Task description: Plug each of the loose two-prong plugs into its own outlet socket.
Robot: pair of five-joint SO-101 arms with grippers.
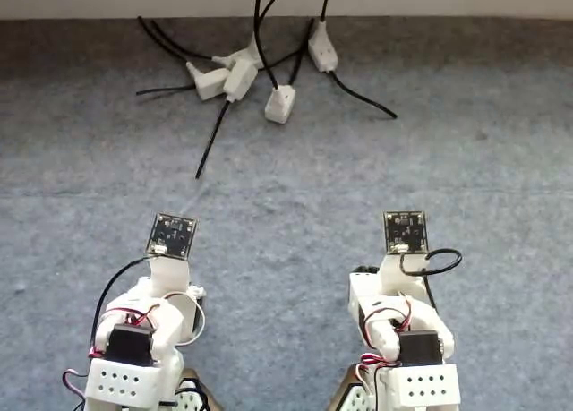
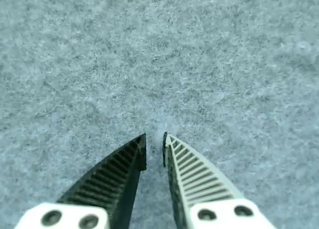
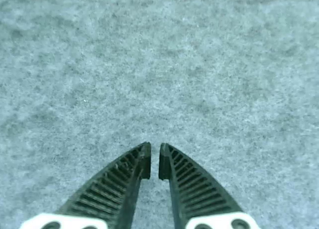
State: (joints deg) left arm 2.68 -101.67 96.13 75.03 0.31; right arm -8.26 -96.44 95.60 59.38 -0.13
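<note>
Several white plug and socket pieces with black cords lie in a cluster at the far side of the grey mat: one [image 1: 209, 81], a second [image 1: 240, 78], a third [image 1: 280, 104] and another [image 1: 321, 46] farther back. Which are plugs and which are sockets I cannot tell. Both arms sit folded at the near edge, far from the cluster. My left gripper [image 2: 154, 149], with one black and one white finger, is shut with only bare mat below it. My right gripper [image 3: 154, 159], both fingers black, is shut over bare mat too.
Black cords fan out from the cluster; one loose cord [image 1: 213, 139] trails toward the middle, another [image 1: 363, 98] runs off to the right. The grey felt mat [image 1: 466, 178] stretches between the arms and the cluster. A pale wall edge runs along the back.
</note>
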